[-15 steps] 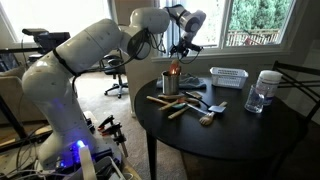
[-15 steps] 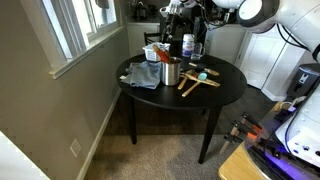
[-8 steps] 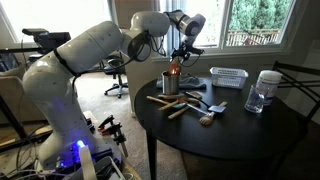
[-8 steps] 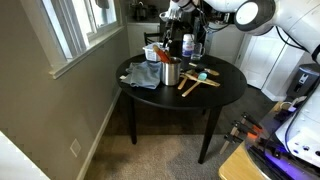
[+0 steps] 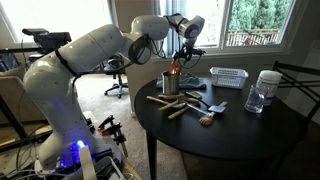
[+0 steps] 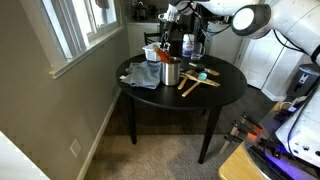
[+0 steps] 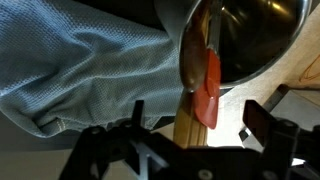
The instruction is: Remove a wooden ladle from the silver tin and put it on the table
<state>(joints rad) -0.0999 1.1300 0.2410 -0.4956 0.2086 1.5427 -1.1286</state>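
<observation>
- Directly under the gripper (image 5: 183, 52) stands the tin (image 5: 171, 82) on the table (image 5: 245, 135), with the ladle (image 7: 184, 112) upright inside it, not yet lifted out.
- Seen from the wrist, the fingers (image 7: 135, 115) are spread, one on each side of the ladle's handle. There is a gap on both sides and nothing is pinched.
- Close against the handle, between the fingers, leans a red spatula (image 7: 208, 85). Closing now could catch both, so the spatula might come out too or spoil the grip.
- The tin looks light and smooth. A skewed pull could drag the handle against the rim and tip or slide it, perhaps onto the cloth (image 7: 80, 60) just beside it.
- A smooth wooden handle may slip if pinched near its tip, so a lower hold seems safer.
- Past the tin, away from the hand, loose spoons (image 5: 165, 100) lie on the table. Laid across them, the ladle could roll, so a bare part of the top looks the better spot.
</observation>
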